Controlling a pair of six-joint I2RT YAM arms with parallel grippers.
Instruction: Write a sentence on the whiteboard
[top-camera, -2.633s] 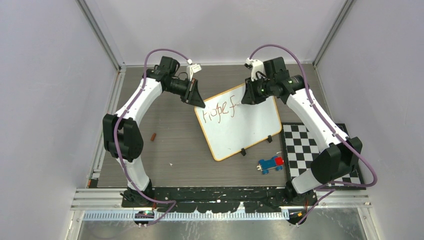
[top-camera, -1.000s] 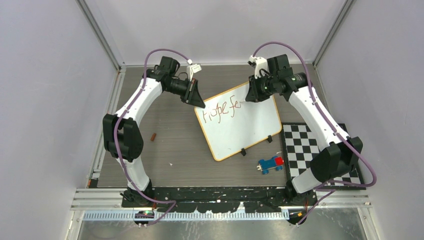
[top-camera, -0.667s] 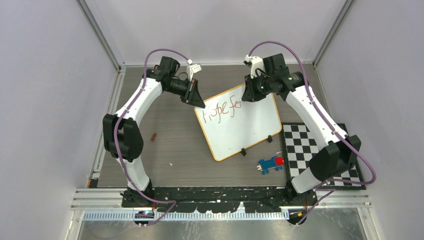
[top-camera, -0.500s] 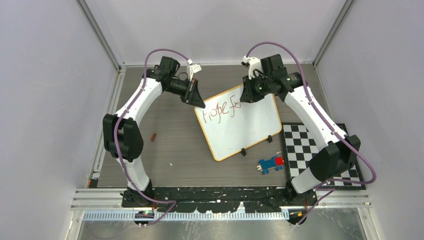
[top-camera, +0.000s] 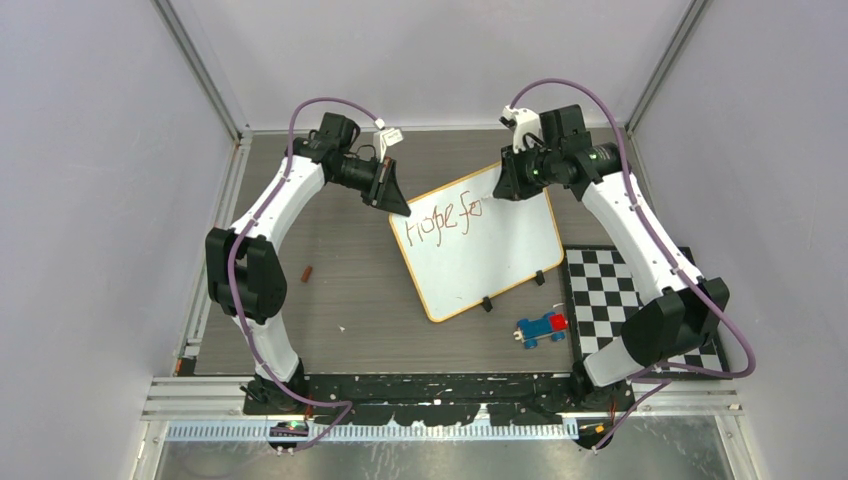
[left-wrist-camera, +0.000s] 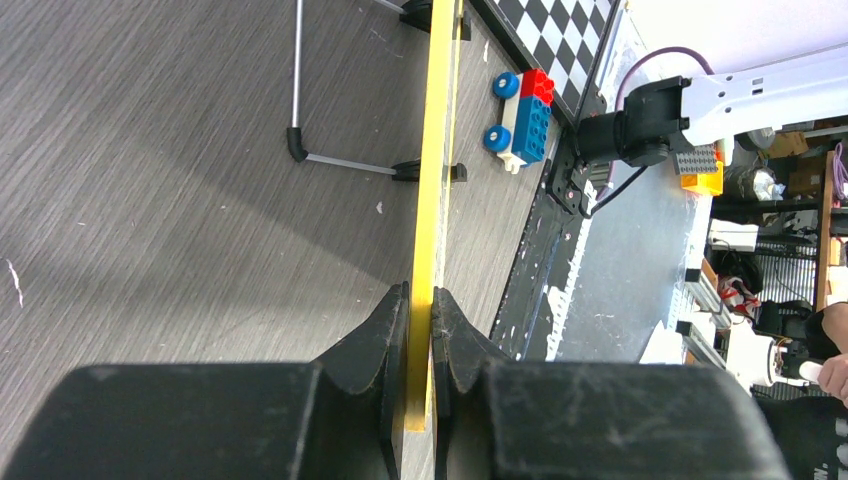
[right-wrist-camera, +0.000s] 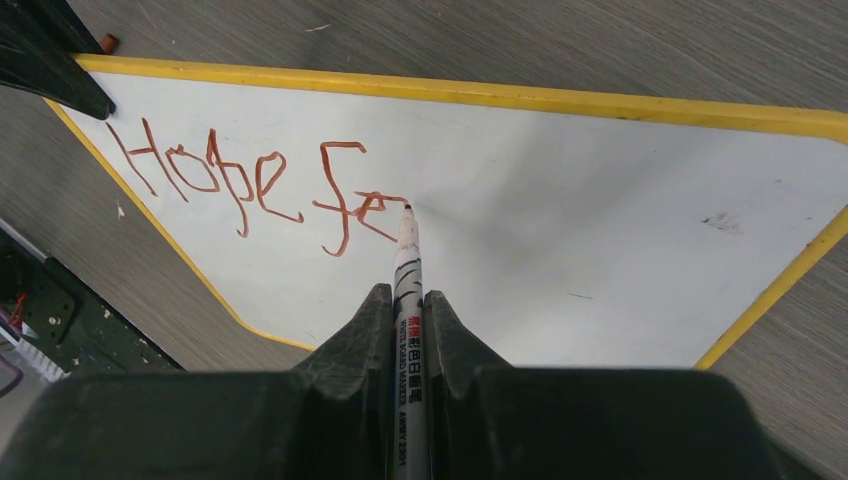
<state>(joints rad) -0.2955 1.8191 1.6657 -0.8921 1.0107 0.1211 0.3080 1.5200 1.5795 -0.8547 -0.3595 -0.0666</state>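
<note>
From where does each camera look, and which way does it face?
Top external: above and behind the bases, facing down; the left arm, right arm and whiteboard show.
Left wrist: on the left arm, facing along the whiteboard's edge; left gripper clamps it.
Right wrist: on the right arm, facing down the marker at the writing; right gripper holds the marker.
Shared: top external and left wrist both show the toy car.
</note>
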